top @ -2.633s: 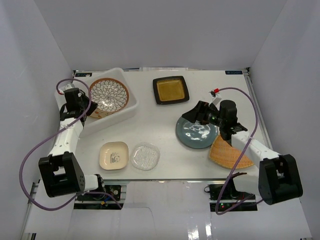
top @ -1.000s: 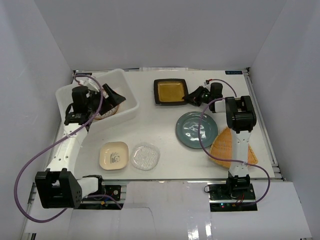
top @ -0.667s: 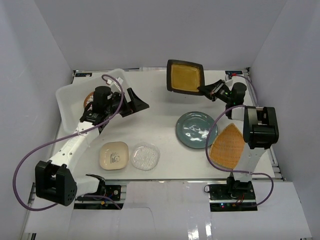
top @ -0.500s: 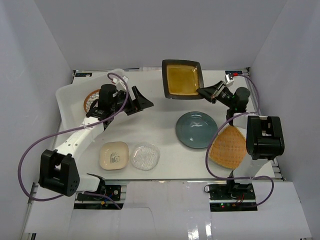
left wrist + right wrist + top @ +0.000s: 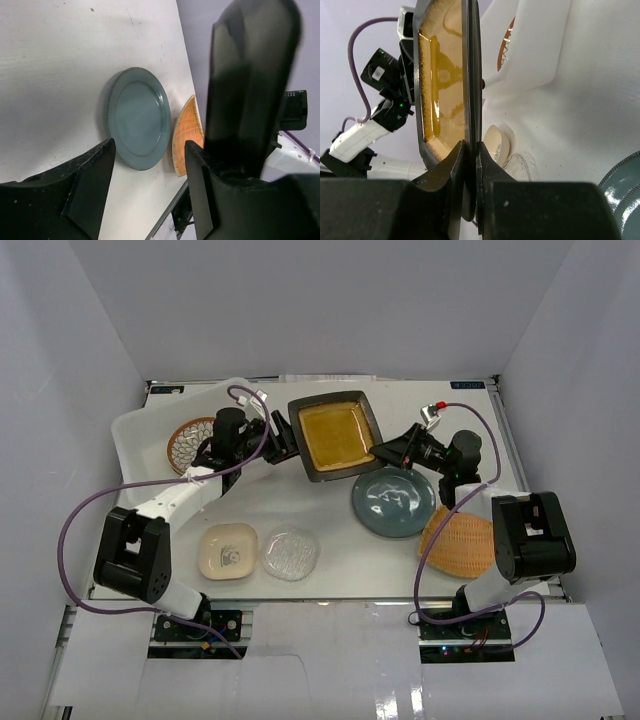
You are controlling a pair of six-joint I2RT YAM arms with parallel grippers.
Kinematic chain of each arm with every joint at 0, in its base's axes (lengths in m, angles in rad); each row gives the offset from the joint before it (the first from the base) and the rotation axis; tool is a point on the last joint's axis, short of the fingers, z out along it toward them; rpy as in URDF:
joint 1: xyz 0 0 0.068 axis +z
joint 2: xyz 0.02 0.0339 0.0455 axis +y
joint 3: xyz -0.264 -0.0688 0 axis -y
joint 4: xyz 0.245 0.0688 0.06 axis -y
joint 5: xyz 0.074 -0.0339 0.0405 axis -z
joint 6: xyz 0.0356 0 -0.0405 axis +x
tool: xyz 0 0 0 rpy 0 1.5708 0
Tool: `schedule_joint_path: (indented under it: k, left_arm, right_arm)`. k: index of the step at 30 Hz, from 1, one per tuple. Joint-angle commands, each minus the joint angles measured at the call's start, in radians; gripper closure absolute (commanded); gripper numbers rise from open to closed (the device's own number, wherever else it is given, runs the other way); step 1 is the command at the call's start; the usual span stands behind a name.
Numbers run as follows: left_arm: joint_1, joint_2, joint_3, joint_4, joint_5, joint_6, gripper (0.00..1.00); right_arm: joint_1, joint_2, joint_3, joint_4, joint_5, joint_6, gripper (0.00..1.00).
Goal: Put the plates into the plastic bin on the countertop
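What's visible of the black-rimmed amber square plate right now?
The black-rimmed amber square plate looks like glossy glazed ceramic, with an amber well, a raised black rim and rounded corners. It hangs tilted above the white countertop, between the white plastic bin and the teal round plate. The right gripper is shut on one edge. The left gripper, jaws open, sits at the opposite edge; contact is unclear.

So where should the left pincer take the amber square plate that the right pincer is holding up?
Probably the black rim on the amber square plate edge opposite the right pincer, coming from the plastic bin side. The plate is tilted clear of the countertop, so both faces of that rim are free, and the left pincer sits open beside it.
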State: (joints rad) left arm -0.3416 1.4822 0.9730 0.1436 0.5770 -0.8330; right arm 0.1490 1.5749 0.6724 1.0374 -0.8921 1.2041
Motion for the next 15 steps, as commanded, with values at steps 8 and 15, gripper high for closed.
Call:
schedule_joint_path:
  k: [8,15]
  left_arm:
    - [0.007,-0.097,0.020,-0.114,-0.104,0.121,0.18]
    - [0.099,-0.272,-0.163,-0.083,0.029,0.106,0.15]
  right_arm:
    - [-0.058,-0.061,-0.028,0.237,-0.018,0.107,0.92]
    - [-0.132,-0.067,-0.039,0.234,-0.004,0.114,0.92]
